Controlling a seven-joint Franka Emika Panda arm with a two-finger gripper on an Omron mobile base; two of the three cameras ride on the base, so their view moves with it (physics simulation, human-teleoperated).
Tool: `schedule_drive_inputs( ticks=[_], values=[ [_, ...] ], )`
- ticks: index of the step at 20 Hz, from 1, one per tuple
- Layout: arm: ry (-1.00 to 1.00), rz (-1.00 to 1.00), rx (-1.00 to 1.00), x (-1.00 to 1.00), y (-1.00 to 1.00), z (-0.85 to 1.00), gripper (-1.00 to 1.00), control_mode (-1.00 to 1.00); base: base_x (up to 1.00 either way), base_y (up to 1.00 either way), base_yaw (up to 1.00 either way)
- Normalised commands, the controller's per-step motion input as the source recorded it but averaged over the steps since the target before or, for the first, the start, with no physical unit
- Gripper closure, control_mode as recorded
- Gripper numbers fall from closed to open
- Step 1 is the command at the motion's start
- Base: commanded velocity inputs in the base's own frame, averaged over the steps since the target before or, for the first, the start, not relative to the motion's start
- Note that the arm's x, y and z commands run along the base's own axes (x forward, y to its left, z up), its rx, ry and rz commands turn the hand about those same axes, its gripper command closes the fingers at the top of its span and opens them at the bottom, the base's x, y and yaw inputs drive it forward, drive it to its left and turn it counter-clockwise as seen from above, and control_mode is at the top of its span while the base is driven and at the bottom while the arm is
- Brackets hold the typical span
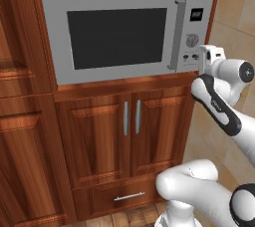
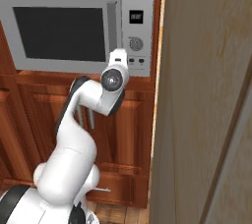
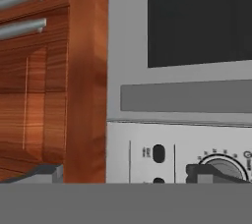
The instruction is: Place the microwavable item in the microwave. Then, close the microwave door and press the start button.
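The microwave door fills the upper left of the left base view — shut, flat matte silver around a dark glassy window, its bar handle running vertically. Right of it sits the control panel, smooth grey plastic with a ridged round dial and small dark buttons. The tool — released, tips spread — hangs just right of the panel's lower edge, aimed at those buttons. The mug isn't visible; presumably inside.
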Motion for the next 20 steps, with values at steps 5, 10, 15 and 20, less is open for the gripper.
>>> schedule_drive_inputs(
  ticks=[5,10,15,20],
  values=[
    [0.00,0.04,0.05,0.50,-0.01,0.00,-1.00,-1.00,0.00,0.00,0.00],
    [0.00,0.14,0.07,0.29,-0.20,-0.02,-1.00,-1.00,0.00,0.00,0.00],
    [0.00,0.13,0.05,0.08,-0.25,-0.03,-1.00,-1.00,0.00,0.00,0.00],
    [0.00,0.06,0.01,0.07,-0.06,-0.13,-1.00,-1.00,0.00,0.00,0.00]
  ],
)
